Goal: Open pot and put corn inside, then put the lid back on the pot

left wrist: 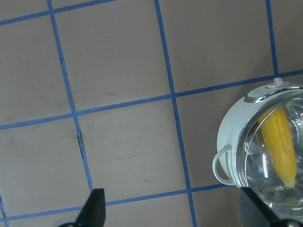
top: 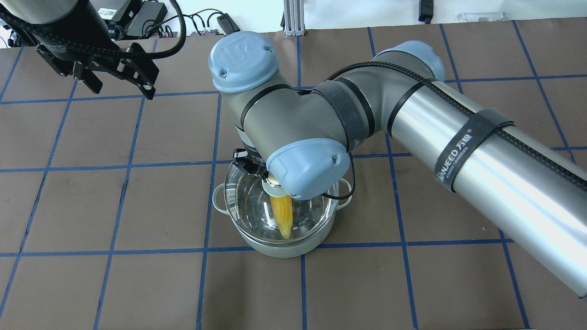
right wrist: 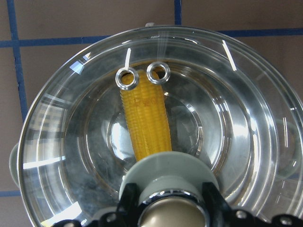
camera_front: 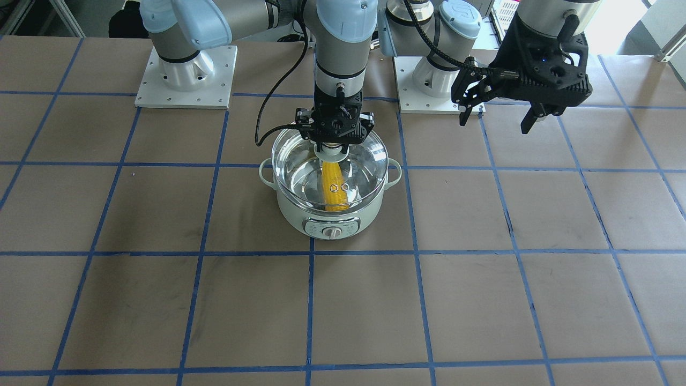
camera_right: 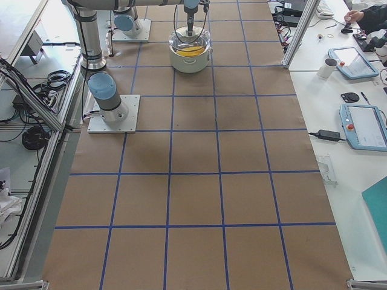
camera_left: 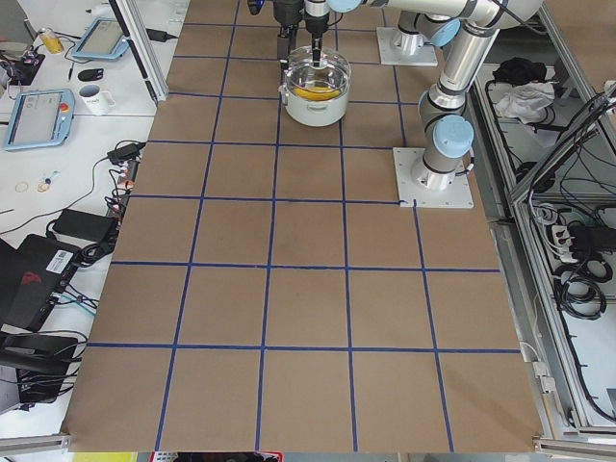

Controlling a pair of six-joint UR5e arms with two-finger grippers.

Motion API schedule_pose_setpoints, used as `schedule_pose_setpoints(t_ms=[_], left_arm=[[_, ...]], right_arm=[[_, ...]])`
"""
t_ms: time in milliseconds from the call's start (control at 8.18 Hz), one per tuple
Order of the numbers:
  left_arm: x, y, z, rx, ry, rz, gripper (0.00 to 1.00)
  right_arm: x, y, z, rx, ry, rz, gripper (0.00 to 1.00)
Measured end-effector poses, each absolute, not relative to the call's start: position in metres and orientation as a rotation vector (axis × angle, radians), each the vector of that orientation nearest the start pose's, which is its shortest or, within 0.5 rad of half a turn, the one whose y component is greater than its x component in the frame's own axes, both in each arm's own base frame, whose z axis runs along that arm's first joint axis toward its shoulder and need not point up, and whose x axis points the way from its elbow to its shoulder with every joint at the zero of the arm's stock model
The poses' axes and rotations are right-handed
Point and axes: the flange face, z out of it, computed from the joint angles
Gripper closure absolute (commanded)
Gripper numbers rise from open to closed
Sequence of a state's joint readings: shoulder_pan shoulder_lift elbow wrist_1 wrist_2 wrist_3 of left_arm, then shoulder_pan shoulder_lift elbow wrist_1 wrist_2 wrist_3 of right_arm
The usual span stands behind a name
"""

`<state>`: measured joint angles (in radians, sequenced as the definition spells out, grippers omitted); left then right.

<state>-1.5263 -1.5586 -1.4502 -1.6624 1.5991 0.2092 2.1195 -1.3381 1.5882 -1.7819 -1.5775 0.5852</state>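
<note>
The fingers [right wrist: 128,203] of the right gripper [camera_front: 335,151] squeezed the knob [right wrist: 168,182] of the lid [camera_front: 367,171]. The lid sat over the pot [camera_front: 297,220], and the corn [camera_front: 335,187] lay inside. The left gripper [camera_front: 496,124] hung wide open and empty, well apart. The job looked nearly done; only lowering the lid and letting go seemed left.

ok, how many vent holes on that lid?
2. One vent hole and another sit side by side in the lid, between its knob and the control panel. Behind the knob is partly hidden.
</note>
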Motion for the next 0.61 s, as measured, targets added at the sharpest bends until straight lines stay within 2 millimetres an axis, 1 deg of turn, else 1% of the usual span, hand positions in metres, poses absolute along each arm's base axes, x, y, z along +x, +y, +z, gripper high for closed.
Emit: schedule_pose_setpoints(t_ms=[244,611], left_arm=[[-0.110,-0.496,0.541,0.257,3.111,-0.052,0.00],[-0.112,-0.493,0.544,0.250,3.136,-0.064,0.00]], right_arm=[[0.416,-0.423,0.363,0.077,3.173,0.080,0.62],[0.418,-0.425,0.354,0.088,3.171,0.106,0.62]])
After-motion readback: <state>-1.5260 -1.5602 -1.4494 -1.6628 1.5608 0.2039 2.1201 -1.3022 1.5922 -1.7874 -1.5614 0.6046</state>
